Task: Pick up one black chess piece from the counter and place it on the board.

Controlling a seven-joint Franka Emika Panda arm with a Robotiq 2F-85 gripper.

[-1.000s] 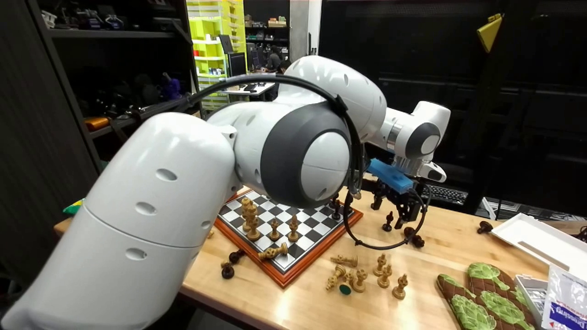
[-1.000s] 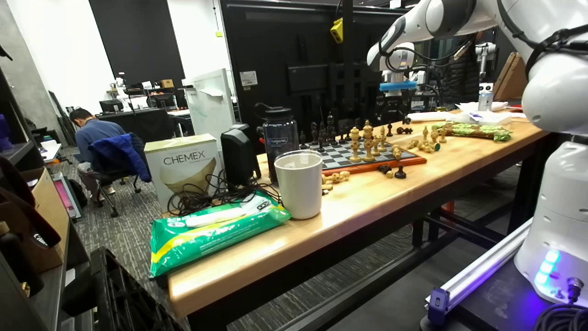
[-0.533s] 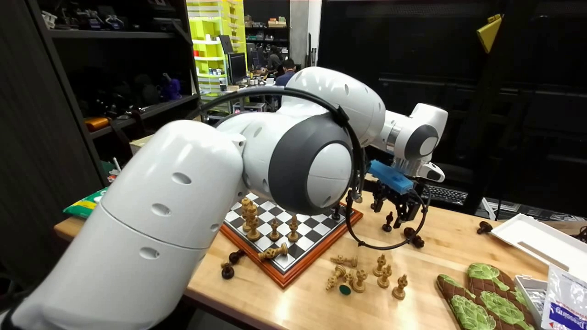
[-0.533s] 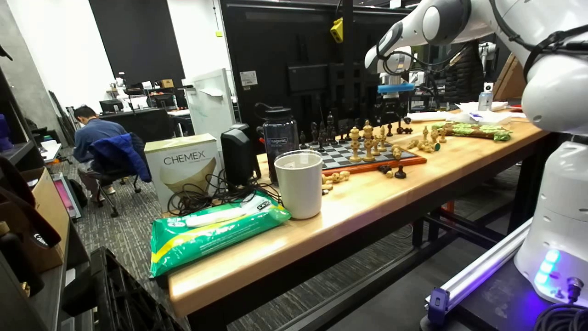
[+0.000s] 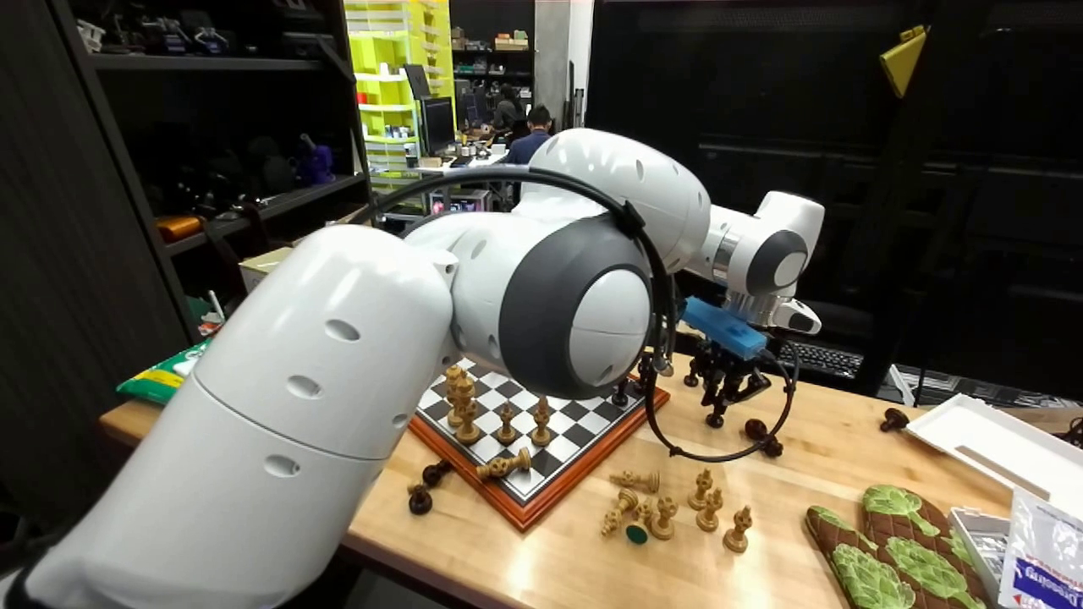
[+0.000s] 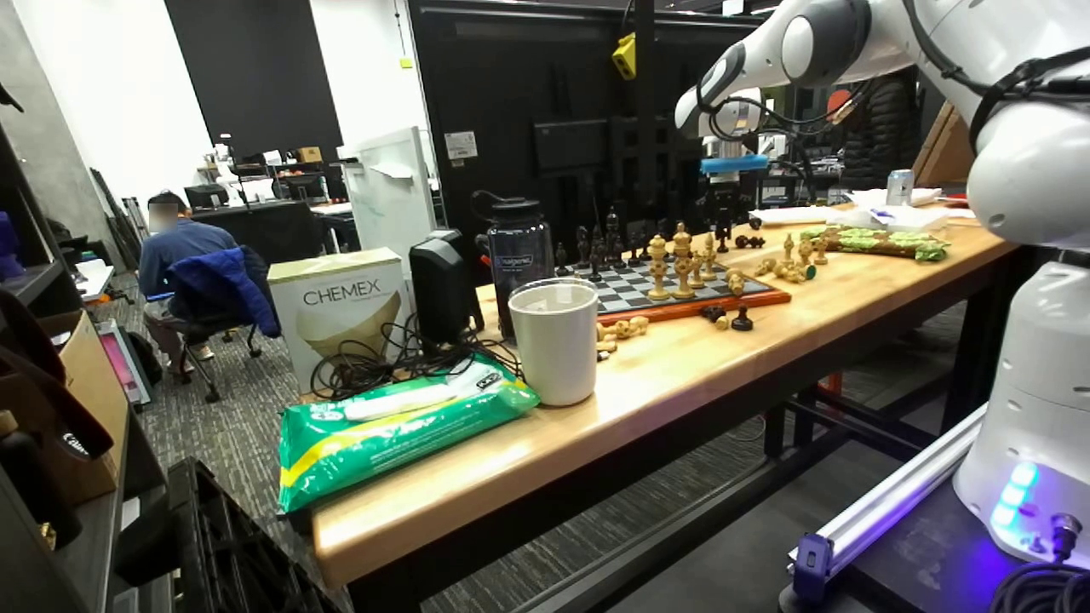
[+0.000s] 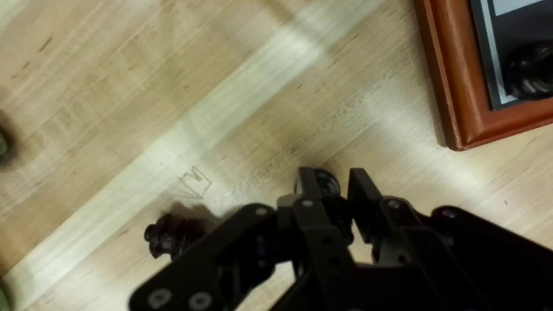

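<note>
Fingers (image 7: 361, 192): drawn in, pinching the black chess piece (image 7: 329, 185).
Black chess piece: upright on the worktop (image 5: 677, 584) — outside the chessboard (image 5: 592, 457), near its corner.
Toppled dark chess piece (image 7: 175, 235): near it, on the worktop.
Tan chess pieces (image 5: 541, 427): some standing on the chessboard — one lying at its edge.

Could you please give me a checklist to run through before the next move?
1. Fingers of the gripper on either side of the black chess piece: ok.
2. Firm contact on both sides: cannot tell.
3. Piece upright: ok.
4. Piece off the counter: not ok; base seems down.
5. Nearby fallen dark piece apart from the fingertips: ok.
6. Whole board in an exterior view: not ok; the arm hides part.
</note>
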